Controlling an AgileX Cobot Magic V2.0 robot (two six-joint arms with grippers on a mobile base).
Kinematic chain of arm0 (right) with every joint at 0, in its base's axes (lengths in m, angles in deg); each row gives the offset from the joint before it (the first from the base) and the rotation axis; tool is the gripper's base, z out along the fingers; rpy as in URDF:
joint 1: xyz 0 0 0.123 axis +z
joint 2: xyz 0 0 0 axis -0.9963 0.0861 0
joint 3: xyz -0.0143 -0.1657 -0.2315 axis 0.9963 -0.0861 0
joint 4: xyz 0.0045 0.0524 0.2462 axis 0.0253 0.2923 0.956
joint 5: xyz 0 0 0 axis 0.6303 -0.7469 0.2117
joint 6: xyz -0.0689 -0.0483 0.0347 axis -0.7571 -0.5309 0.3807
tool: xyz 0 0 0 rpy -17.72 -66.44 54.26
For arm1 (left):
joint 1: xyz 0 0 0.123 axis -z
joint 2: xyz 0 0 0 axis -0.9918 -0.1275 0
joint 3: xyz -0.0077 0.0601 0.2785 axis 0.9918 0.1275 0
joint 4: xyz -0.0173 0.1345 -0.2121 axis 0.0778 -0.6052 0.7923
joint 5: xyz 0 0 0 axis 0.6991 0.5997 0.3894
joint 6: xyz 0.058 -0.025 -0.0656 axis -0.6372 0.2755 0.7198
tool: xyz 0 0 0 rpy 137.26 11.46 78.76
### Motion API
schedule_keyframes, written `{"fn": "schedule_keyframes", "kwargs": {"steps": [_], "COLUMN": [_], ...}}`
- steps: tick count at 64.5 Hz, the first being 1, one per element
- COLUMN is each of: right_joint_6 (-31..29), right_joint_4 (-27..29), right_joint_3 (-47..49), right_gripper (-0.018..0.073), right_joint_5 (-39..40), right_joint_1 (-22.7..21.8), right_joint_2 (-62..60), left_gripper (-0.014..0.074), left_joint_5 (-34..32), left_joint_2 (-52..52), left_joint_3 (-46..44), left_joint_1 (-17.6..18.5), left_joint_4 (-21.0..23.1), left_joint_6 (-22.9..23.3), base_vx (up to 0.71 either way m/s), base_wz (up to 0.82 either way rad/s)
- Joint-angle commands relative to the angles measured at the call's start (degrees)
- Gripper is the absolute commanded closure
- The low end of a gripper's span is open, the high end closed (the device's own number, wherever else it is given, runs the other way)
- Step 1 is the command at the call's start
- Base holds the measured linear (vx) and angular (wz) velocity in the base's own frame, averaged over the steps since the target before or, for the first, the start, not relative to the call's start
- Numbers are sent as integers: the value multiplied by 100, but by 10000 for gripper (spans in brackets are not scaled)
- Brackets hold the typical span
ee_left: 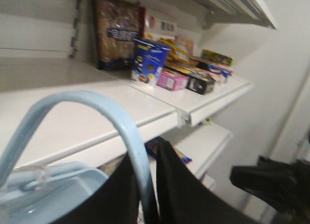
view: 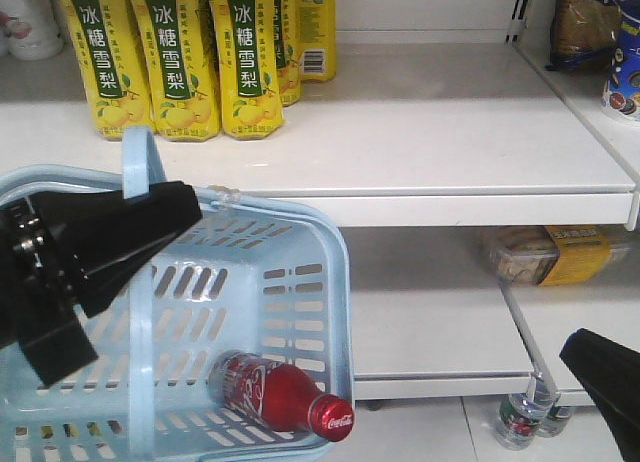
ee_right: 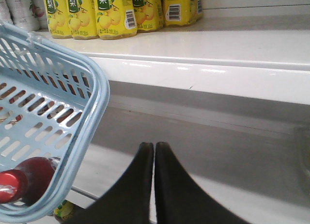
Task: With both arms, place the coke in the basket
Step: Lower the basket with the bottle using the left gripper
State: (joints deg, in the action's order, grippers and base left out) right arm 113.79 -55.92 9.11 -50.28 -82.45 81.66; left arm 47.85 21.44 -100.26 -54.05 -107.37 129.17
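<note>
One coke [view: 282, 395] lies on its side inside the basket [view: 330, 282], on the slotted floor near the basket's right-hand wall, its red cap pointing at the lower right corner. My left hand [ee_left: 147, 185] is above that basket, at its left side, and its two black fingers [ee_left: 179, 185] are pinched on the basket's light-blue strap handle [ee_left: 104, 105], which arches up over them in my left wrist view. So the coke sits below my left hand and off to its right, inside the basket, not touching the hand.

My right hand [ee_right: 154, 158] is outside the basket, well to the right of its right wall and lower than its rim. Its two fingertips are pressed together with only a thin line between them and nothing held. From my right wrist view the coke is to the left of this hand, in front of the slotted wall, with its cap and dark red neck showing at the basket's lower corner. In the front view only the black tip of this hand shows, at the bottom right, well apart from the coke.

Behind the basket, a white shelf [view: 430, 132] carries yellow drink bottles [view: 180, 62] above the basket's far rim.
</note>
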Motion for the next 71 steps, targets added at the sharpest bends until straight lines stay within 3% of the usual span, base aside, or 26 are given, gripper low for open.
{"fn": "schedule_keyframes", "kwargs": {"steps": [1, 7, 29, 33, 42, 56, 63, 71], "right_joint_6": [-23, -23, -23, -23, -23, -23, -23, -23], "right_joint_4": [-71, -71, -71, -71, -71, -71, -71, -71], "right_joint_3": [161, 161, 161, 161, 161, 161, 161, 161], "right_gripper": [564, 564, 564, 564, 564, 564, 564, 564], "right_joint_5": [-98, -103, -109, -115, -132, -132, -132, -132], "right_joint_1": [-29, -29, -29, -29, -29, -29, -29, -29], "right_joint_2": [36, 36, 36, 36, 36, 36, 36, 36], "left_gripper": [603, 603, 603, 603, 603, 603, 603, 603], "left_joint_5": [880, 1088, 1125, 1138, 1290, 2243, 2668, 2998], "left_joint_2": [95, 98, 235, 425, 912, 1630, 1947, 2187], "left_joint_3": [-18, 235, 840, 987, 1306, 1688, 1801, 1834], "left_joint_1": [-51, -51, -51, -51, -51, -51, -51, -51], "left_joint_4": [1245, 1899, 2739, 3085, 4043, 5329, 5703, 5792], "left_joint_6": [-1335, -1712, -2069, -2365, -3619, -5180, -5624, -5657], "base_vx": [0, 0, 0, 0, 0, 0, 0, 0], "base_wz": [0, 0, 0, 0, 0, 0, 0, 0]}}
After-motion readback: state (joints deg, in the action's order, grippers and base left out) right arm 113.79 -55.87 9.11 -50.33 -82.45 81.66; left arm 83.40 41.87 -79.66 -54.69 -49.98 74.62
